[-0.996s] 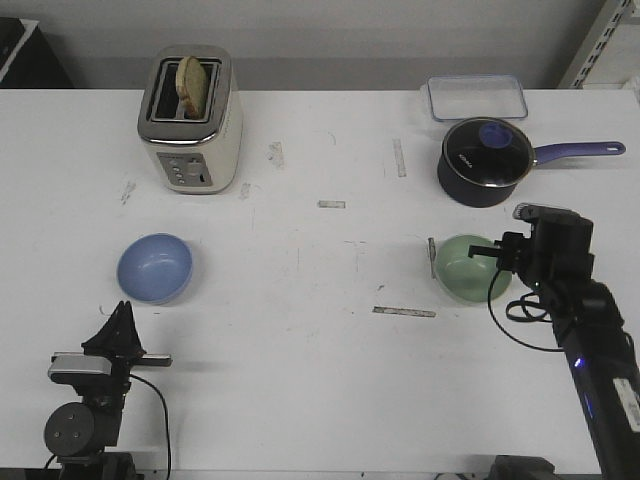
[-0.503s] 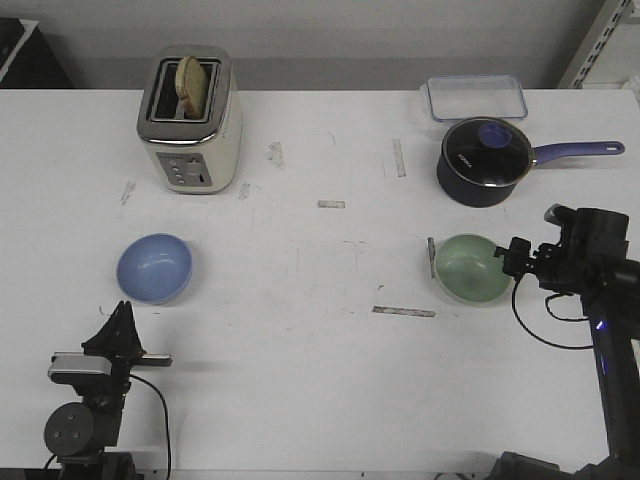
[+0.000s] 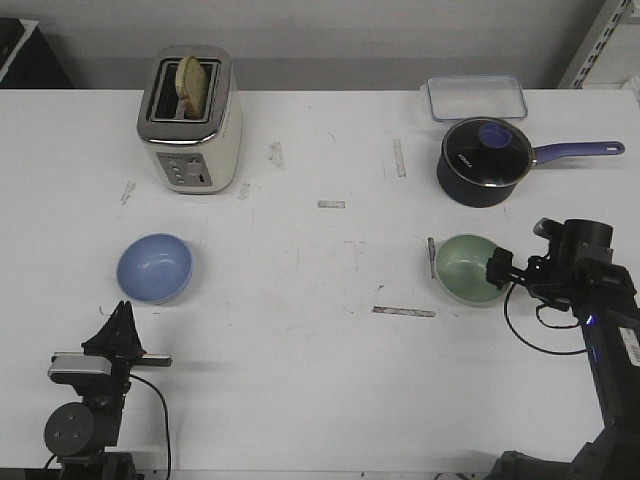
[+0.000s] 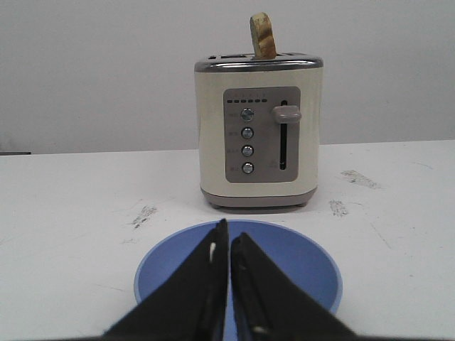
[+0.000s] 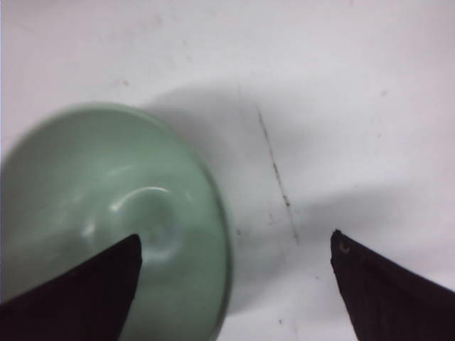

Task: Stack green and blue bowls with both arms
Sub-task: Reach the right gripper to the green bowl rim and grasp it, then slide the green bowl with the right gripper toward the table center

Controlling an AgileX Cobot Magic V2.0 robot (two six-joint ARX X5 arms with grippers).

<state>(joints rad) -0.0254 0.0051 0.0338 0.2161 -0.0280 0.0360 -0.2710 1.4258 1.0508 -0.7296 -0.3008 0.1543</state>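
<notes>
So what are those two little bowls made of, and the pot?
The green bowl looks like glazed ceramic or glossy plastic: bright highlights on a smooth inside. The blue bowl looks the same. The saucepan seems dark enamelled metal with a glass lid, judging by reflections.

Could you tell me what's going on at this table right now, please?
The right gripper is open at the green bowl, one finger over the inside and the other outside its rim, so it looks set to grasp the rim. The bowl sits on the table. The left gripper is shut and parked just short of the blue bowl, not touching it. The bowls are far apart and not yet stacked.
</notes>
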